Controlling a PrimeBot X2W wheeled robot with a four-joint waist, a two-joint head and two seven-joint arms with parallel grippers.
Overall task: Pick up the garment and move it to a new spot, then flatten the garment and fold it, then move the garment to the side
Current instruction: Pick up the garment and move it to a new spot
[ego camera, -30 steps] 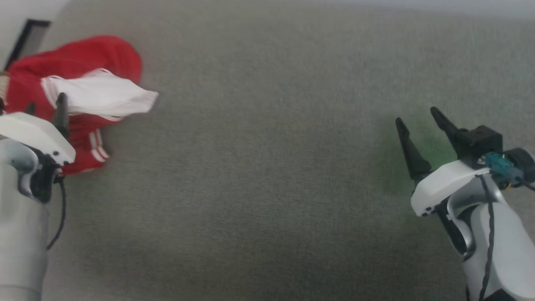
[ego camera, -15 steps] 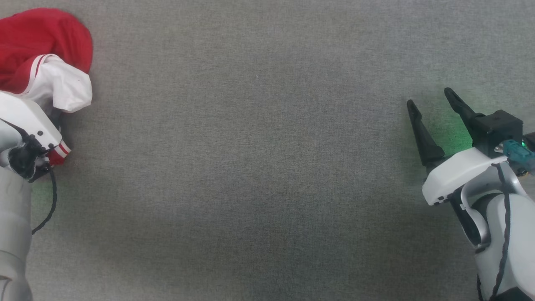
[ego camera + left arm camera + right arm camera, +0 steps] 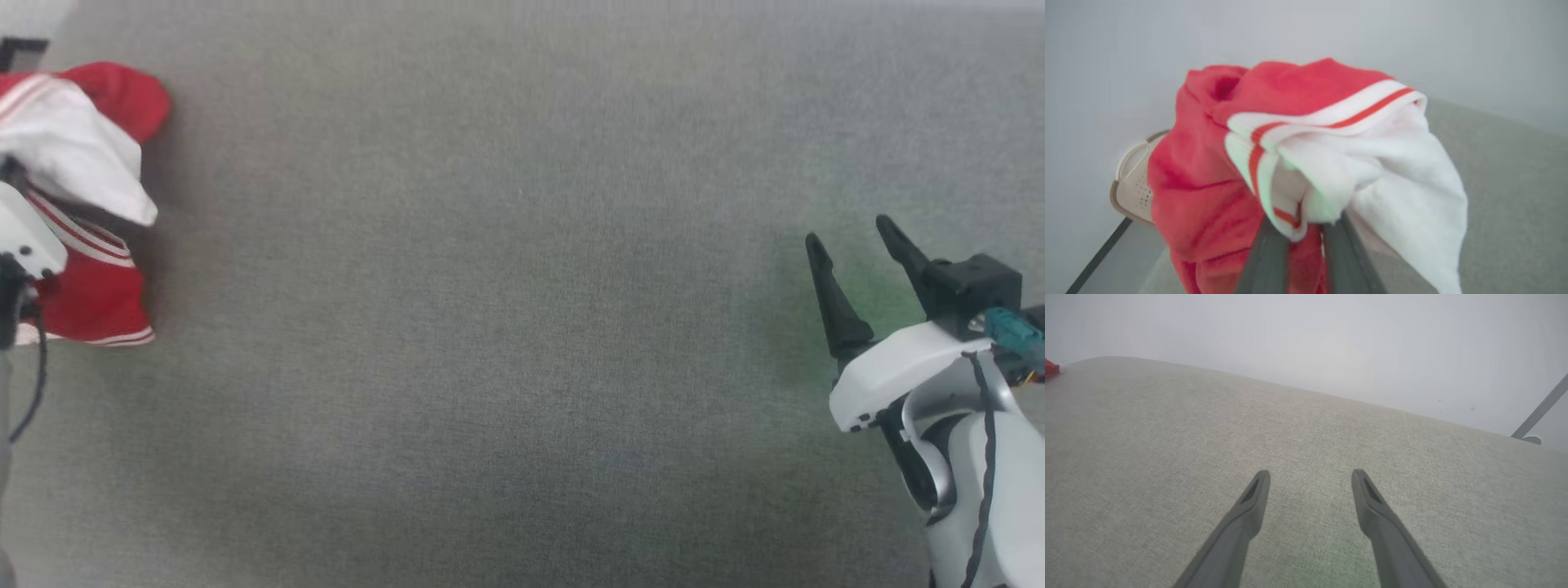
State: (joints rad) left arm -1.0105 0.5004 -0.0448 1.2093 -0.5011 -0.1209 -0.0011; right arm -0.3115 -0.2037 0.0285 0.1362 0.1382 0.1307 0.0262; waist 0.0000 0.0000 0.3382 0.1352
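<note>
The garment (image 3: 94, 298), bright red with a wide white cuff panel and thin stripes, hangs bunched at the far left of the head view. In the left wrist view my left gripper (image 3: 1304, 222) has its two dark fingers close together, shut on the white cuff of the garment (image 3: 1208, 196), which drapes over and around the fingertips. My right gripper (image 3: 849, 233) hovers open at the right over the grey surface, nothing between its fingers; the right wrist view shows the same right gripper (image 3: 1310, 473) with its fingers spread and a sliver of the garment (image 3: 1050, 367) far left.
A grey fabric surface (image 3: 522, 327) spans the head view. A beige perforated basket (image 3: 1133, 183) sits behind the garment near a dark table edge (image 3: 1098, 257). A pale wall (image 3: 1331, 343) lies beyond, with a grey bar (image 3: 1541, 410) at the right.
The left gripper's fingers have closed on the white cuff, and the garment now hangs bunched from them. The head view has shifted. The right gripper stays open.
</note>
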